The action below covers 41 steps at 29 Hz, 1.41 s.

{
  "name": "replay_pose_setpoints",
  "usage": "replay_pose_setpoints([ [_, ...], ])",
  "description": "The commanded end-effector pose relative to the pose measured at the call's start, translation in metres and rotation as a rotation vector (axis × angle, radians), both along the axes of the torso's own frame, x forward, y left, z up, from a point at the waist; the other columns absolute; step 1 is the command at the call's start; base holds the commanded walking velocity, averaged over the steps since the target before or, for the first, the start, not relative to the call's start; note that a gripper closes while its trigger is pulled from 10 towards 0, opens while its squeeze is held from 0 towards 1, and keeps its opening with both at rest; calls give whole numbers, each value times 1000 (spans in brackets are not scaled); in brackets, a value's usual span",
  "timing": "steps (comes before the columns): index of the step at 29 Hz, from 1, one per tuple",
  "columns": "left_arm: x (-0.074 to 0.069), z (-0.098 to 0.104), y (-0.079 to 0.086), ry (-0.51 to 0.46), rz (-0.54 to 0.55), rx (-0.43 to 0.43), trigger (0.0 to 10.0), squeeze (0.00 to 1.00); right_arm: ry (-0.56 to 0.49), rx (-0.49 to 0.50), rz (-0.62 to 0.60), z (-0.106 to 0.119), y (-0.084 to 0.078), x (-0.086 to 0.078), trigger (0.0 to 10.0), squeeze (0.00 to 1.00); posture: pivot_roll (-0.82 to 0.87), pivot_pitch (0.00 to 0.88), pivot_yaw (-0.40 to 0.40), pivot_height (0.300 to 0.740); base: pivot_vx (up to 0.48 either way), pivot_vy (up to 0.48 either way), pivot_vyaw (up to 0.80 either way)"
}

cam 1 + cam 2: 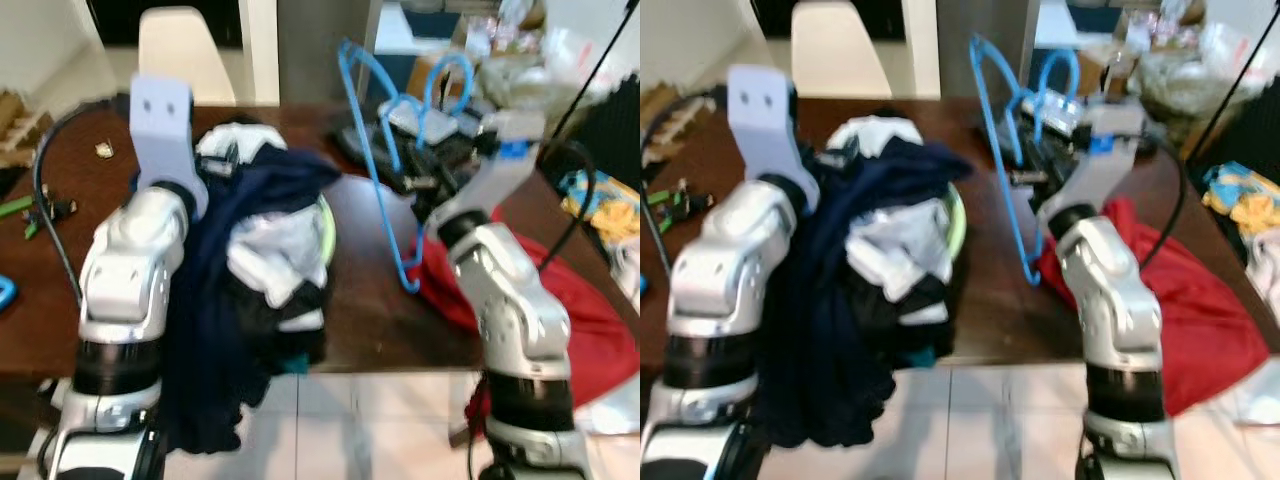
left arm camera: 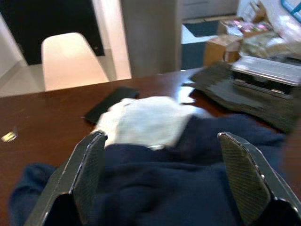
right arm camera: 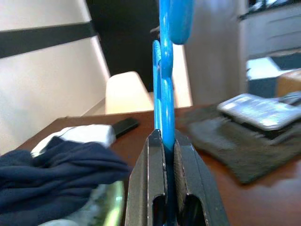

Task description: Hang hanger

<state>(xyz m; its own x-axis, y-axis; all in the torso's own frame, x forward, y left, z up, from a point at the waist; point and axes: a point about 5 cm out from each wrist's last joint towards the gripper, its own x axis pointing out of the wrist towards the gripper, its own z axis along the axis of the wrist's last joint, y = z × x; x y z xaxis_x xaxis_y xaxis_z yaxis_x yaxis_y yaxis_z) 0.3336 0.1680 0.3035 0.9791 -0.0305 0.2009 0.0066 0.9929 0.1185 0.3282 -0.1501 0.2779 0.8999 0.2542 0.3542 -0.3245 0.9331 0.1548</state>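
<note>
Working over a dark brown wooden desk in a cluttered room, with a pale moulded chair standing beyond the far edge.

Clamping the right hand shut on a thin bar of the bright blue plastic hanger, holding it raised above the desk and roughly upright, hook end toward the back of the desk. Pinching only a narrow strip of smooth plastic, so probably risking a pivot or slip in the grip during any quick swing.

Holding the left hand spread open, gripping nothing, just above the heap of navy blue clothing with a white garment bundled into it. Possibly snagging a finger in that cloth on any reach forward and dragging the heap, already drooping over the near edge, down to the floor.

Passing close, further out, to a grey mat carrying a flat silver case and to black cables and packaging behind the hanger; likely catching the hook or lower corner there. Lying beside the right arm, a crumpled red cloth.

Seeing no rail or peg yet, so judging the hanging itself as not yet done.
</note>
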Motion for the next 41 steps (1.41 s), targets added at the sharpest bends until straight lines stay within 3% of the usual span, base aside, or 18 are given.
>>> replay_pose_setpoints([
  [1, -2, 2, 6, 20, 0, 28, 10000, 0, -5, 0, 12, 1, 3, 0, 10000, 0, 96, 156, -34, 740, 0, 0, 0],
  [4, -2, -3, 6, 67, -33, 45, 10000, 0, -6, -2, 17, 1, 4, 1, 10000, 0, 97, 150, -34, 740, 0, 0, 0],
  [7, -1, -24, 5, 182, -50, 65, 10000, 0, -7, -3, 22, 1, 6, 1, 10000, 0, 97, 150, -34, 740, 0, 0, 0],
  [12, -1, -31, 5, 224, -46, 67, 10000, 0, -7, -5, 22, 1, 6, 1, 10000, 0, 94, 144, -33, 740, 0, 0, 0],
  [16, -5, -53, -2, 366, -72, 36, 10000, 0, -6, -10, 17, 1, 5, 1, 10000, 0, 93, 142, -31, 740, 0, 0, 0],
  [21, -6, -57, -5, 395, -87, 38, 10000, 0, -7, -10, 15, 1, 4, 1, 10000, 0, 93, 143, -29, 740, 0, 0, 0],
  [22, -6, -59, -7, 406, -95, 45, 3843, 0, -8, -10, 14, 2, 4, 1, 10000, 0, 94, 145, -31, 740, 0, 0, 0],
  [23, -6, -59, -7, 406, -95, 45, 3843, 0, -8, -10, 14, 2, 4, 1, 10000, 0, 94, 145, -31, 740, 0, 0, 0],
  [24, -5, -59, -7, 401, -93, 48, 0, 0, -9, -9, 12, 2, 4, 1, 10000, 0, 95, 148, -31, 740, 0, 0, 0],
  [33, -1, -47, 9, 334, -7, 35, 0, 0, -10, -7, 4, 2, 3, 1, 10000, 0, 94, 151, -30, 740, 0, 0, 0],
  [40, 8, -10, 55, 165, 199, 5, 0, 0, -10, -5, -2, 2, 3, 2, 10000, 0, 92, 152, -24, 740, 0, 0, 0],
  [41, 8, -10, 55, 165, 199, 5, 0, 0, -10, -5, -2, 2, 3, 2, 10000, 0, 92, 152, -24, 740, 0, 0, 0],
])
